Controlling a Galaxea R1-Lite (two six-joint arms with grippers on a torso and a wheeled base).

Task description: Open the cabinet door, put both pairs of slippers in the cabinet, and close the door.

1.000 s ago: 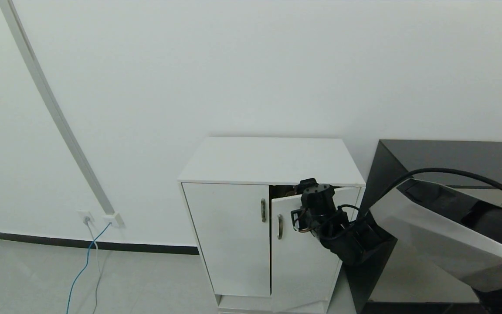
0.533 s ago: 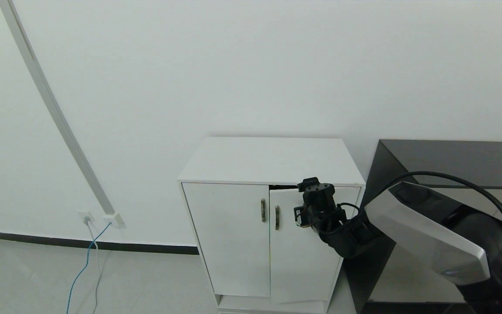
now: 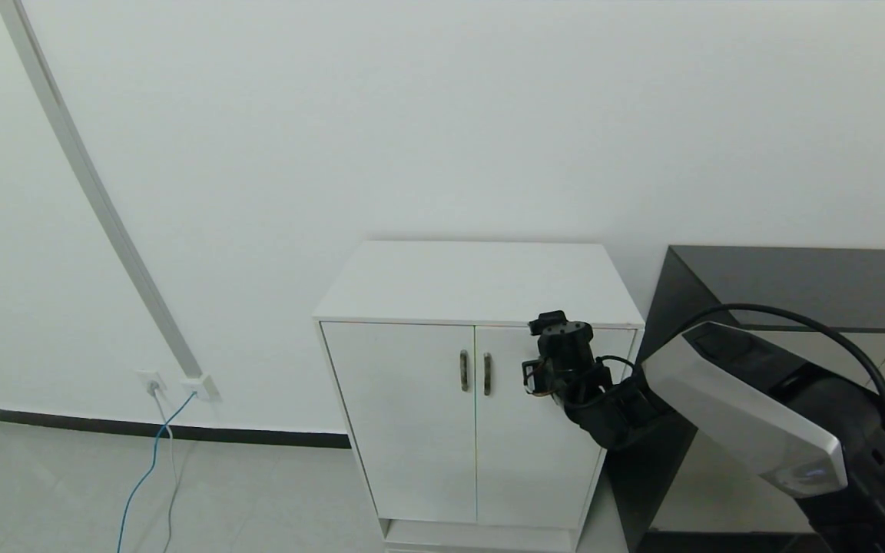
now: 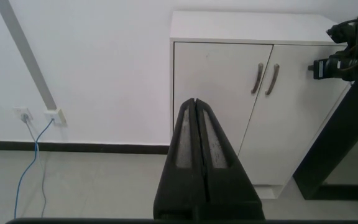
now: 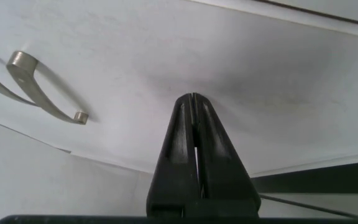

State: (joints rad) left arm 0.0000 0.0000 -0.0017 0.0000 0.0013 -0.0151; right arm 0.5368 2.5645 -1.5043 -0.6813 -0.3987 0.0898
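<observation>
While the earlier head views show the right door (image 3: 531, 453) of the cabinet (image 3: 481, 280) swung out, with a dark gap along its top edge, it now lies flush with the left door (image 3: 404, 430) in the lower middle of the frame. Only a thin seam runs between the two, and the right door's handle (image 3: 487, 374) stands just beside the left door's handle (image 3: 464, 371). The right gripper (image 5: 193, 99) has followed the panel inward. Its fingers are pressed together with nothing between them, and they point at the upper part of the right door's face, near the handle. From the wrist view the tips seem to rest on the panel, though the angle makes contact hard to confirm. The left gripper (image 4: 195, 102) hangs well back from the cabinet, its fingers also together and empty, aimed at the left door. I judge the closing push to be finished. If both pairs of slippers are inside, the task is as good as done, and what the right arm needs next is a straight retreat that does not snag the handle and drag the door out again.
</observation>
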